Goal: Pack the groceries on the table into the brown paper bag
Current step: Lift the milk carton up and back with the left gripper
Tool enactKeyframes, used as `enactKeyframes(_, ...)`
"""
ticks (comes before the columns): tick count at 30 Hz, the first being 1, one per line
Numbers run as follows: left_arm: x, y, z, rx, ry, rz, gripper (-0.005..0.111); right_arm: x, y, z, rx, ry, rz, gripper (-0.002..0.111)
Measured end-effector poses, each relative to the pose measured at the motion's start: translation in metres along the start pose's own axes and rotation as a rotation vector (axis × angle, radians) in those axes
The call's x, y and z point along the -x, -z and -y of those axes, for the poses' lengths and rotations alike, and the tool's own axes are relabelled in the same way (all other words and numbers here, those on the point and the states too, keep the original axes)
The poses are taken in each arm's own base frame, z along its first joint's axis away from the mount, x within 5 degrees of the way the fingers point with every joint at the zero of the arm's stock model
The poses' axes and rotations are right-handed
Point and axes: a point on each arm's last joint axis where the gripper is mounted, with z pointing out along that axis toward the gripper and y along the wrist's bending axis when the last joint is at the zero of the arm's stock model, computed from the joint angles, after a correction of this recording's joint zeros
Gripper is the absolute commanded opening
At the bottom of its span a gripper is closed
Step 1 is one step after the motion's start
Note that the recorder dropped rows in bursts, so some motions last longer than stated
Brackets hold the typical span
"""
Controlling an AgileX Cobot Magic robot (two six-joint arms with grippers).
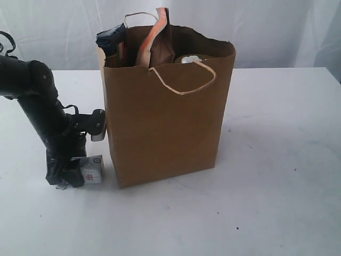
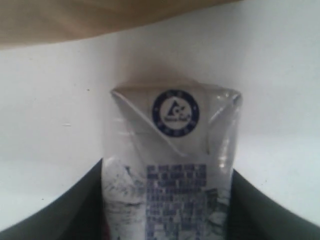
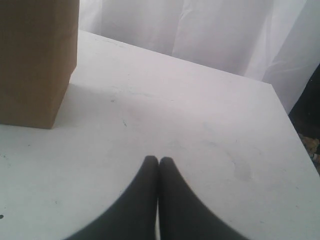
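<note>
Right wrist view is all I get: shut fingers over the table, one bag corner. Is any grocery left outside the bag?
Observer: Yes, one small carton, low beside the bag, on its left in the exterior view.
Operator: Is an arm on it?
Observer: It sits between the fingers of the left gripper; a firm squeeze I cannot confirm.
Operator: What shows inside the bag?
Observer: A tall orange packet and a can at the open top.
</note>
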Motion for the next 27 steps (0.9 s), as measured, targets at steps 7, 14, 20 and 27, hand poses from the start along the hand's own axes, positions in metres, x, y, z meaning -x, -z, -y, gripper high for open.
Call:
enactKeyframes(7,-0.001,0.0,0.004,-0.05,0.029,-0.004,0.0,0.0,0.0,0.0,0.0,0.0,0.0,0.0)
enactKeyframes(14,-0.001,0.015,0.013,-0.064,0.115,-0.012,0.0,0.0,0.0,0.0,0.0,0.0,0.0,0.0)
enactKeyframes(20,-0.004,0.077,0.025,0.105,0.222,0.017,0.0,0.0,0.0,0.0,0.0,0.0,0.0,0.0)
enactKeyframes(27,0.003,0.147,0.058,0.288,0.236,0.131,0.0,0.0,0.0,0.0,0.0,0.0,0.0,0.0)
